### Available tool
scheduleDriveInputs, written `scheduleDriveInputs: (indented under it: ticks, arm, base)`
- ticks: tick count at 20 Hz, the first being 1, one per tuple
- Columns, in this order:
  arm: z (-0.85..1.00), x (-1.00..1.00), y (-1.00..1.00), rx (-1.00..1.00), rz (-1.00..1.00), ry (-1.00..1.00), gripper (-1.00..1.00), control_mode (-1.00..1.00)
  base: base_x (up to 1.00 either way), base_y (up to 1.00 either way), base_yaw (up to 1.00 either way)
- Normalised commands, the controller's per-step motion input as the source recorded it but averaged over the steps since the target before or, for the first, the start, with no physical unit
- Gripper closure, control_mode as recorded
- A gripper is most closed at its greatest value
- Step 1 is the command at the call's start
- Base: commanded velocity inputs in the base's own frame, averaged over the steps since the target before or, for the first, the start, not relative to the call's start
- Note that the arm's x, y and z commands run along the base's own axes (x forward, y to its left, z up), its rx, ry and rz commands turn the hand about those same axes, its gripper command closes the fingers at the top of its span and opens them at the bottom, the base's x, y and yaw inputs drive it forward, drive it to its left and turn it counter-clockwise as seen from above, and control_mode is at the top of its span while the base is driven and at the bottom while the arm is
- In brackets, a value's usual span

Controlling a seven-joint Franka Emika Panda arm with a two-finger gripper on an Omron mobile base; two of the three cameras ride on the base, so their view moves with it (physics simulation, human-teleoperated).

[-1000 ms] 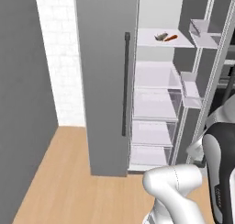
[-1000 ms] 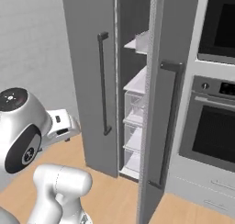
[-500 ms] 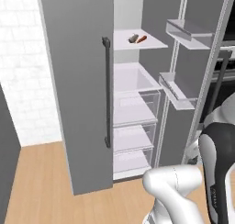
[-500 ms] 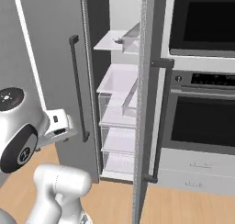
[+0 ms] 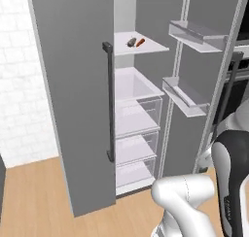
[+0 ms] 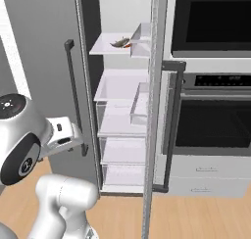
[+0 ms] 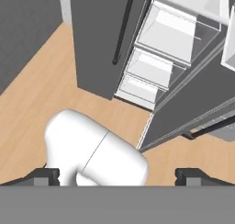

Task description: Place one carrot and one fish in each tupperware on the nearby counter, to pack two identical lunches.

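At 12 o'clock on the top white fridge shelf [image 5: 146, 43] sit a small orange tapered carrot [image 5: 140, 42] and slim grey fish [image 5: 130, 41]. Your base has swung round, squaring on the open fridge; next, reach. Gripper [image 7: 117, 175] jaws spread, empty.

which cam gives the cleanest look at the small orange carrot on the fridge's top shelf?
Left base view: the small orange tapered carrot lies unblocked beside the slim grey fish on the white shelf. Right base view has it mostly hidden behind the door's clear bin.
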Motion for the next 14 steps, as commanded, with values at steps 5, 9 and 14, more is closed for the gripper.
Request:
scheduleDriveInputs:
  ticks: [5,9,14]
  arm:
    - [0.0,0.0,0.0,0.0,0.0,0.0,-1.0,1.0]
    - [0.0,0.0,0.0,0.0,0.0,0.0,-1.0,1.0]
    - [0.0,0.0,0.0,0.0,0.0,0.0,-1.0,1.0]
  base:
    - [0.72,0.3,-0.23]
    - [0.81,0.19,-0.2]
    - [0.69,0.09,-0.16]
